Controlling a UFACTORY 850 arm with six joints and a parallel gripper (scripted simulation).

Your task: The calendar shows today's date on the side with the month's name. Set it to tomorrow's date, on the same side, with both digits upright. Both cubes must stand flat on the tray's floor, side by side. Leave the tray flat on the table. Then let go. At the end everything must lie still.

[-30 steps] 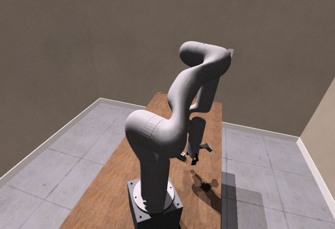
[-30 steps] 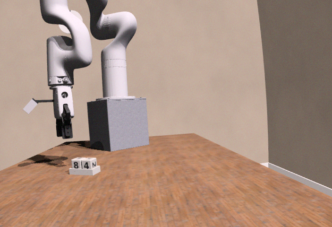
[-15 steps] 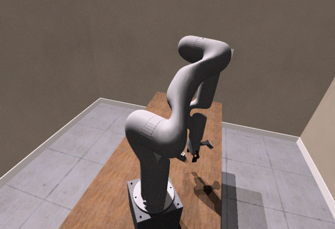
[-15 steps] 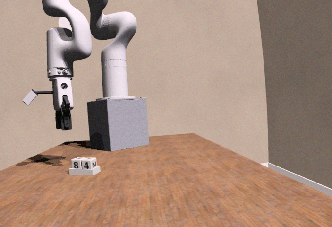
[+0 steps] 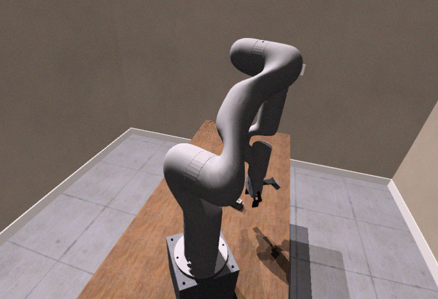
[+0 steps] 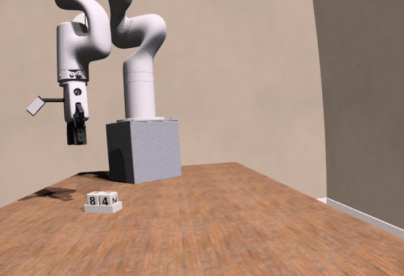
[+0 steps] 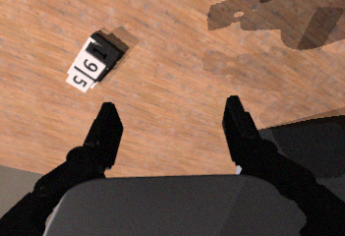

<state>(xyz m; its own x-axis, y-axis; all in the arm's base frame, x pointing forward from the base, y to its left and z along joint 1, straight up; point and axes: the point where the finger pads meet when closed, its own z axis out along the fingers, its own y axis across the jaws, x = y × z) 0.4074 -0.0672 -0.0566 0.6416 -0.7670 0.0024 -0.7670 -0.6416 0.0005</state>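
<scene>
Black two-fingered tool [image 7: 171, 129] fully open, nothing between the fingers, hanging high above the brown wood-grain worktop [image 6: 241, 221]. Pointed straight down from the white arm's wrist, well apart from the calendar.

Small white calendar tray [image 6: 103, 207] flat on the worktop, ahead of the grey square pedestal [image 6: 143, 149]. Two white number cubes [image 6: 102, 198] side by side on the tray's floor, touching. In the exterior view, faces reading 8 and 4; in the wrist view, top faces reading 9 and 5, with the calendar [image 7: 92, 61] off to the upper left of the fingers. Month-name side not identifiable from these views.

Step in hand, as judged: approach for a first grasp.
- Centre over one cube only before descending.
- Align the fingers across two free faces, not the face against the neighbouring cube.
- Descend slowly; avoid striking the tray rim.
- Confirm the date side before choosing which cube to turn.
</scene>
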